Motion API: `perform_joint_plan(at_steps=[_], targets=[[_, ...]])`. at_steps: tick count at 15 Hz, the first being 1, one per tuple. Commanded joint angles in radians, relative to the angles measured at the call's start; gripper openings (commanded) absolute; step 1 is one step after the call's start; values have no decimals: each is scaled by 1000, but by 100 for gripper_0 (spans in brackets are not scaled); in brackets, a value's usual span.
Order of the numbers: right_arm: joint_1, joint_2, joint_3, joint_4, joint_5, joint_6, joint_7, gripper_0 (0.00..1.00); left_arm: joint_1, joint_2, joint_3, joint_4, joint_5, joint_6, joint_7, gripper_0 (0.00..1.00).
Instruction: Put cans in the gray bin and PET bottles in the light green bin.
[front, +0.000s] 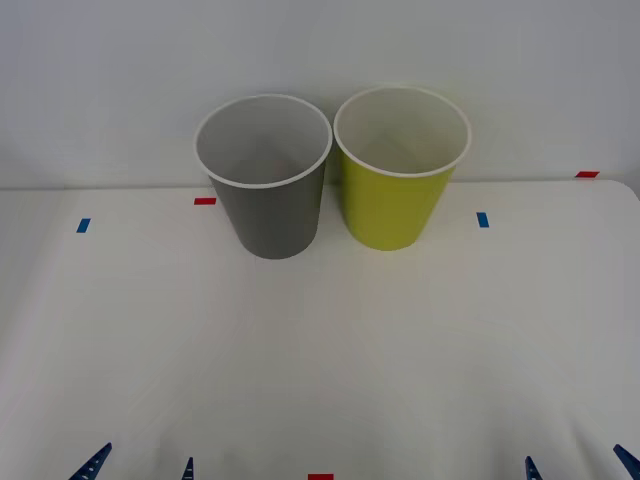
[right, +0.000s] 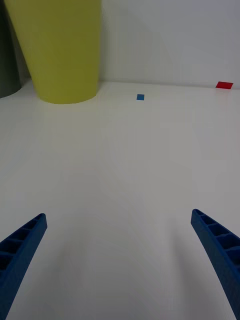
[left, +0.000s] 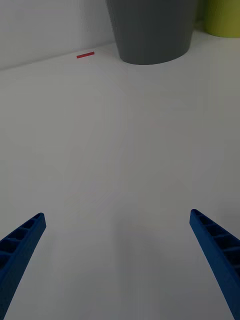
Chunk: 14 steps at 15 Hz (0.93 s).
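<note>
- The gray bin (front: 265, 180) and the light green bin (front: 400, 170) are seen upright, just beside each other, at the far side of the white table (front: 320, 360).
- The left end effector (left: 117, 260) and the right end effector (right: 117, 260) are held spread wide and empty over the near table edge.

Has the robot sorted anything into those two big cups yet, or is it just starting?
Nothing visibly sorted: the tall dark gray bin and tall yellow-green bin stand upright side by side, what shows of their white insides bare. Nothing in hand: the left gripper and right gripper wait open at the white table's near edge.
</note>
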Motion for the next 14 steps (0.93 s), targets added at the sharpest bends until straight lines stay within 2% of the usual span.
perform_joint_plan(at_steps=[1, 14], targets=[[0, 0, 0, 0, 0, 0, 0, 100, 0, 0, 0, 0, 0, 0, 0, 100], [0, 0, 0, 0, 0, 0, 0, 100, 0, 0, 0, 0, 0, 0, 0, 100]])
